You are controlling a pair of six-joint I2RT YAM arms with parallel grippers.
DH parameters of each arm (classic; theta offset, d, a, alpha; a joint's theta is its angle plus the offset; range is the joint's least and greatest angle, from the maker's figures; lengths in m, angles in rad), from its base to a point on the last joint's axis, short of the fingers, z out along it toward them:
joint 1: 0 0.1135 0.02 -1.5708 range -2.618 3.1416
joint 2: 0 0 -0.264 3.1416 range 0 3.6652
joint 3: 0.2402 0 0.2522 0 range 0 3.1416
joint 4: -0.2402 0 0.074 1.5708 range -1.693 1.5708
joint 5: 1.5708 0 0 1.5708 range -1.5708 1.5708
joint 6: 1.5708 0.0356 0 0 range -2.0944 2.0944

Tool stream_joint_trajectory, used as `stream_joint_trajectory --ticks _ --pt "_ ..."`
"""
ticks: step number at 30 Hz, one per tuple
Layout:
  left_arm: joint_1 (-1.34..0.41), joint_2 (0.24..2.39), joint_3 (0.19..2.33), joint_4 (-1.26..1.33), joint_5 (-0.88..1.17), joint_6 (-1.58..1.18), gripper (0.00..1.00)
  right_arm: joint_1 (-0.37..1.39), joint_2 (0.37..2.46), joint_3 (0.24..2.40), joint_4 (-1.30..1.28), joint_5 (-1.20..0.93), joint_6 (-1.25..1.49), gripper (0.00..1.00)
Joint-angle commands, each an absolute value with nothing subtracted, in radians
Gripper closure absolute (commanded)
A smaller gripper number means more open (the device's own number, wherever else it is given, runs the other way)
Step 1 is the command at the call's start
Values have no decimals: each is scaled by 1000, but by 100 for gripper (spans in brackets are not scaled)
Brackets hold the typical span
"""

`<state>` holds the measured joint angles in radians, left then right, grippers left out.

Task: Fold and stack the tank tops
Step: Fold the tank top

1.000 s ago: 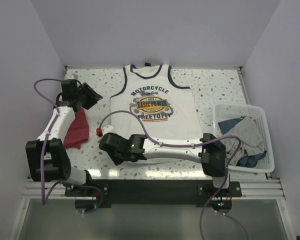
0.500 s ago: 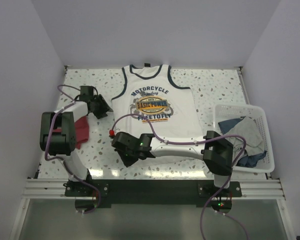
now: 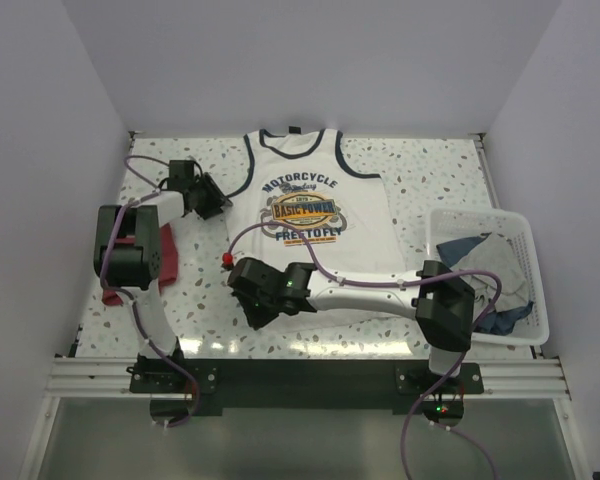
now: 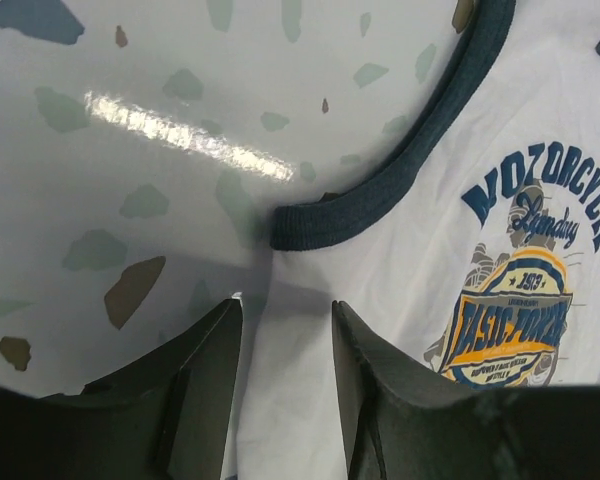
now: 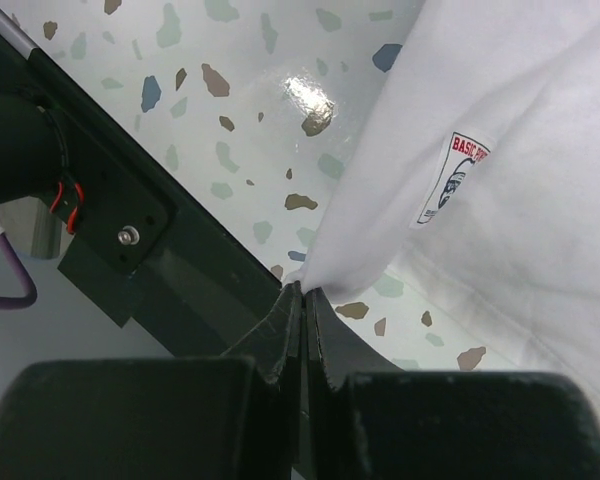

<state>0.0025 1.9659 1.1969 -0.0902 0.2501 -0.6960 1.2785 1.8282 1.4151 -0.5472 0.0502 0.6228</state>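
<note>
The white tank top with navy trim and the "MOTORCYCLE" graphic lies flat, neck to the far side. My left gripper is open at its left side, just below the navy armhole trim. Its jaws straddle the white side edge, low over the cloth. My right gripper is shut on the top's near-left hem corner, which is lifted slightly off the table. The dark red tank top lies bunched at the left, partly hidden under my left arm.
A white lattice basket holding grey and blue cloths stands at the right edge. The black base rail runs close by on the near side of my right gripper. The speckled table ends at white walls on the far, left and right sides.
My left gripper has swung away from the dark red top to the white top's left armhole. My right gripper has shifted a little right, still holding the hem corner.
</note>
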Motion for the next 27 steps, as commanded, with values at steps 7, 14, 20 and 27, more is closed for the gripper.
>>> stream_joint_trajectory --ticks 7,14,20,27 --pt "-21 2072 1247 -120 173 -692 74 1273 1781 1430 -526 3 635 100" --pt "-8 2022 1287 -153 74 -689 100 1299 1818 1483 -512 -51 640 100" --pt "57 1948 1341 -222 3 -690 100 1347 1933 1613 -494 -152 656 100" --pt "94 1919 1417 -304 -55 -661 100 1351 2072 1779 -471 -251 675 100"
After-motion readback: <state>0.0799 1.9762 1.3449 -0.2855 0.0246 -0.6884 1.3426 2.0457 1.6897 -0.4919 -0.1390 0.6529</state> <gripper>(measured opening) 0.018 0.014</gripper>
